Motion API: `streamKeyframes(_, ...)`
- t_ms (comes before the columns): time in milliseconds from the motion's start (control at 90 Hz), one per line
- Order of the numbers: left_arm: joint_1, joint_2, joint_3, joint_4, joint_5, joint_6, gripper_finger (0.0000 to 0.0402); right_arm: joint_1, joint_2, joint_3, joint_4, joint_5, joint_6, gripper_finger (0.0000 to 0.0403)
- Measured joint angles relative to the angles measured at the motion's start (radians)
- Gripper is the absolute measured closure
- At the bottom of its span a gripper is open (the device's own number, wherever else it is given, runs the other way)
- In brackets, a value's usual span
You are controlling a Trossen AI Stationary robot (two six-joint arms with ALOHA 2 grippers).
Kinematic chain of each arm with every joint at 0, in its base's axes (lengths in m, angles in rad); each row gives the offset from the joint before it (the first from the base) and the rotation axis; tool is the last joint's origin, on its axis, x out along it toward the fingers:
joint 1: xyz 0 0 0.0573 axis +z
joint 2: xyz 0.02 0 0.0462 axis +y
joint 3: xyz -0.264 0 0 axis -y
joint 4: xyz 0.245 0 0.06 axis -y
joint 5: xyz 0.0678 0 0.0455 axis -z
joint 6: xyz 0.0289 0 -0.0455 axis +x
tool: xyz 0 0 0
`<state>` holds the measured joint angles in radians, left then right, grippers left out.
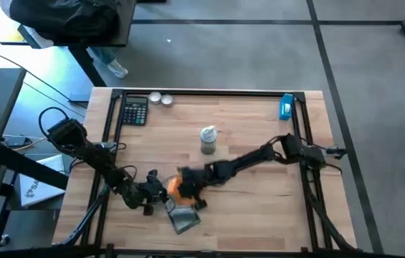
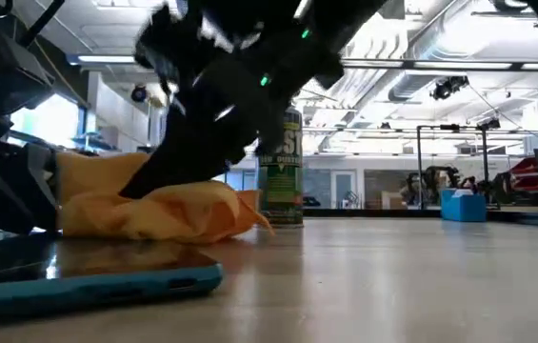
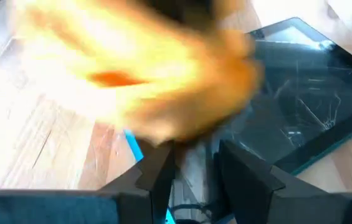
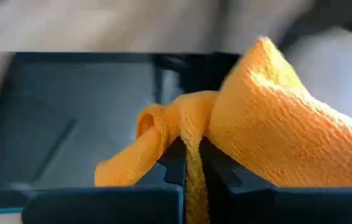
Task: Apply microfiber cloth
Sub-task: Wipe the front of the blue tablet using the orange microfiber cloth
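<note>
On the wooden table (image 1: 245,143), the high view shows one microfiber cloth (image 1: 175,188) near the front edge, one tablet (image 1: 183,216) just beside it, one spray can (image 1: 208,140), one calculator (image 1: 135,110) and one blue box (image 1: 286,107). The left gripper (image 1: 153,195) and right gripper (image 1: 188,192) meet at the cloth.

In the low view, the cloth (image 2: 154,205) lies partly on the tablet (image 2: 88,276); the can (image 2: 283,171) stands behind.

In the left wrist view, its fingers (image 3: 157,171) are a little apart with nothing between them.

In the right wrist view, the right gripper (image 4: 191,163) pinches the cloth (image 4: 275,130) over the tablet (image 4: 70,118).

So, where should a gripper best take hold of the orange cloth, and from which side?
Probably at a raised fold of the microfiber cloth, from above: it lies bunched on the tablet, so flat edges are hard to catch. The right gripper already pinches such a fold.
</note>
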<state>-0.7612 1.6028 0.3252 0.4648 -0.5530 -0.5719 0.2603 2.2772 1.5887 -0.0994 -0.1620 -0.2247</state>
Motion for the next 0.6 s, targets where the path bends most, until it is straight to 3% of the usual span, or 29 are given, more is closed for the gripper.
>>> streamKeyframes(389, 0.002, 0.0, 0.0, -0.003, -0.003, -0.007, 0.0287, 0.197, 0.0, 0.0, -0.02, -0.012, 0.166, 0.0403)
streamKeyframes(600, 0.009, 0.0, 0.0, 0.003, -0.006, -0.002, 0.0287, 0.223, 0.0, 0.0, 0.044, 0.059, 0.176, 0.0403)
